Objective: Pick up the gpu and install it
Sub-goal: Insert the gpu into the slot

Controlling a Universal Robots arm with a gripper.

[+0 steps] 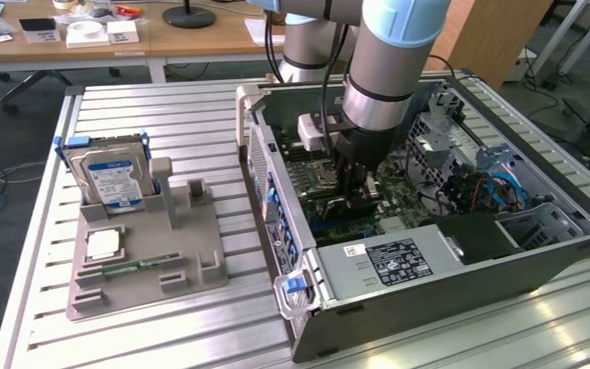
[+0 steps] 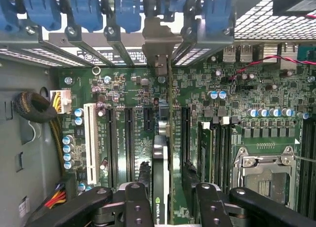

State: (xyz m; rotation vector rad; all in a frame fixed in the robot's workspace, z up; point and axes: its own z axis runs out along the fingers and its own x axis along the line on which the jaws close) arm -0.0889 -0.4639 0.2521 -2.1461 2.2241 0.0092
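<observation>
The gpu (image 2: pixel 160 153) stands on edge over the green motherboard (image 2: pixel 128 94), black shroud on one side and thin board on the other. Its metal bracket (image 2: pixel 159 44) sits against the rear slot openings of the case. My gripper (image 2: pixel 167 175) straddles the card, its black fingers (image 2: pixel 136 202) close on either side, not yet shut on it. In the exterior view the gripper (image 1: pixel 362 188) reaches straight down into the open computer case (image 1: pixel 274 192), low over the motherboard; the card there is mostly hidden behind the fingers.
Memory sticks (image 2: pixel 207 143) and a CPU socket (image 2: pixel 264 175) lie beside the card. A white slot (image 2: pixel 90 143) and cable bundles (image 2: pixel 34 106) are on the other side. At the exterior view's left, a grey holder (image 1: pixel 197 254) carries a hard drive (image 1: pixel 116 177) and a memory stick (image 1: pixel 136 266).
</observation>
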